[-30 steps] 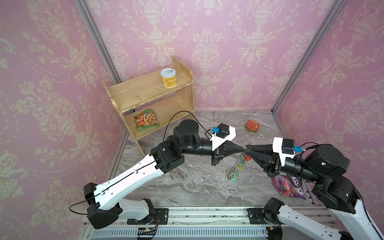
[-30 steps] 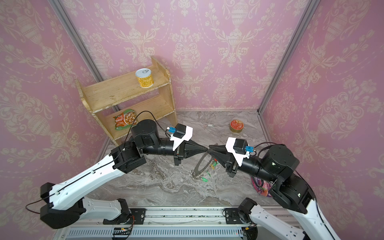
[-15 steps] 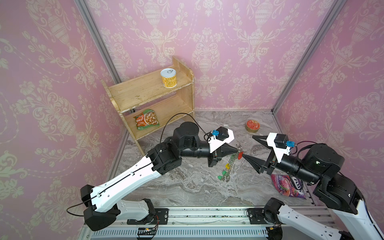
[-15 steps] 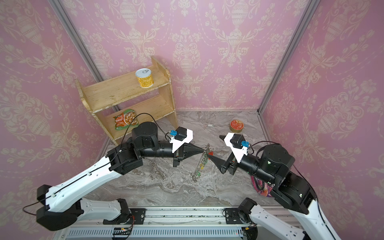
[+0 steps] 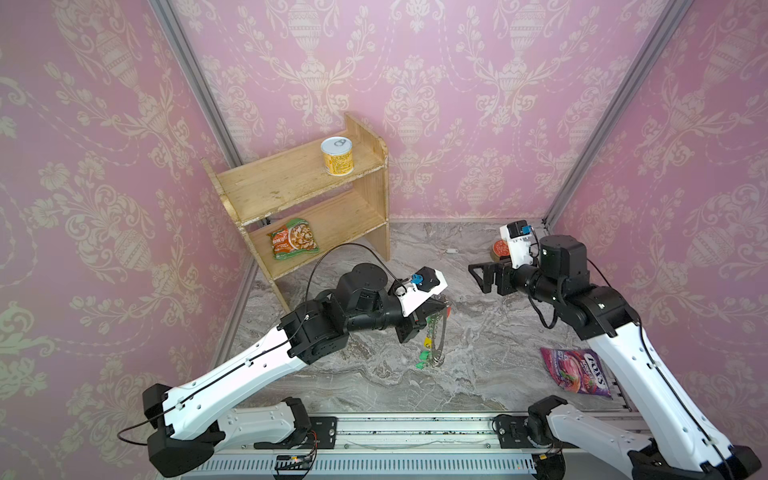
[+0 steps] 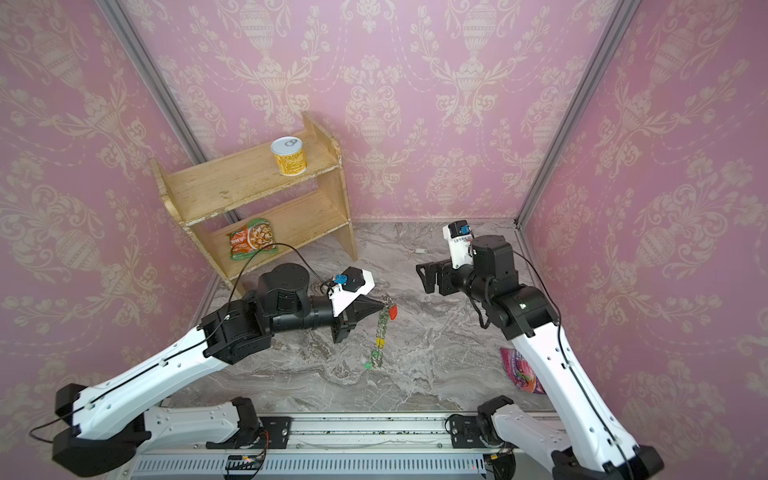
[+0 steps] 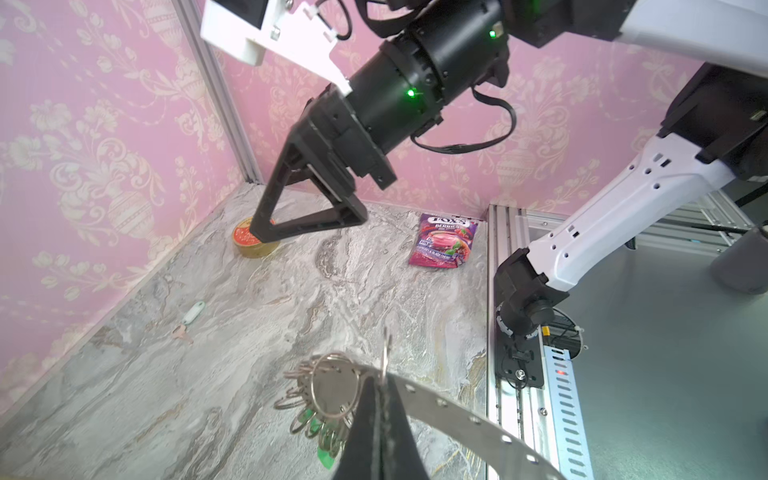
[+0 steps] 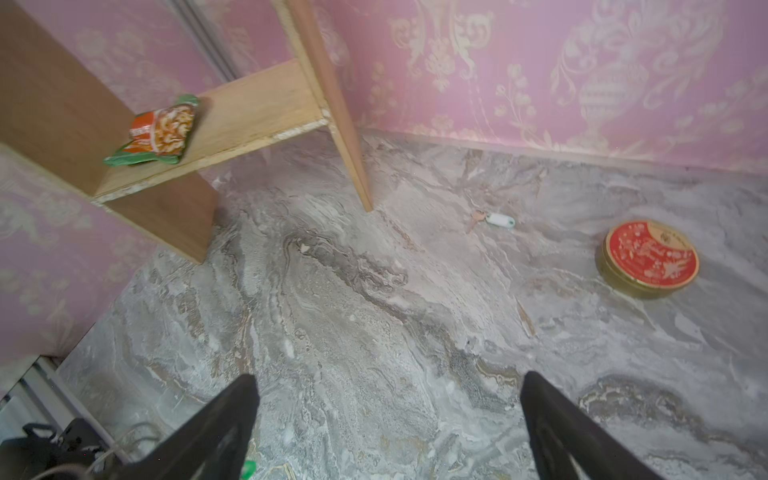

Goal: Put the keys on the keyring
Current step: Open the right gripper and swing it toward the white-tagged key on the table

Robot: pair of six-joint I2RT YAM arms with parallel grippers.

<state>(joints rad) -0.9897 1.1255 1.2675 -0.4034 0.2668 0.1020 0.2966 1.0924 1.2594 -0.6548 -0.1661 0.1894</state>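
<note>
**Both top views.** Two arms, one keyring (image 5: 437, 332), one two-tier wooden shelf (image 5: 291, 183). One yellow can (image 5: 336, 157) on its upper board, one noodle packet (image 5: 294, 245) on the lower. Left gripper (image 6: 384, 306) with jaws pinched shut on the keyring's top rim. Thin grey metal, hanging edge-on over the middle of the marbled grey tabletop (image 5: 478, 353), fringed with wire loops. Lower edge well above the surface. Keys (image 6: 379, 341) on it: one red tag near the top, one yellow midway, green at the bottom. One loose key with white tag (image 5: 451, 251) lying flat near the back wall, well apart from the ring. Right gripper (image 5: 482, 277) raised, jaws spread wide and holding nothing, just beside one round red-topped tin (image 5: 498, 249). One purple candy pouch (image 5: 575, 372) near the front right edge. Bare marble between the two grippers.

**Left wrist view.** Black jaws closed on a flat grey band with punched holes, a cluster of round wire loops and green tags beside them. Beyond, the white-tagged key by the wall, the tin partly behind the right arm's triangular finger, the pouch near the rail.

**Right wrist view.** Two black fingers (image 8: 224, 428) wide apart, only veined marble between them. One white-tagged key, one tin and a shelf leg ahead, each apart from the others.
</note>
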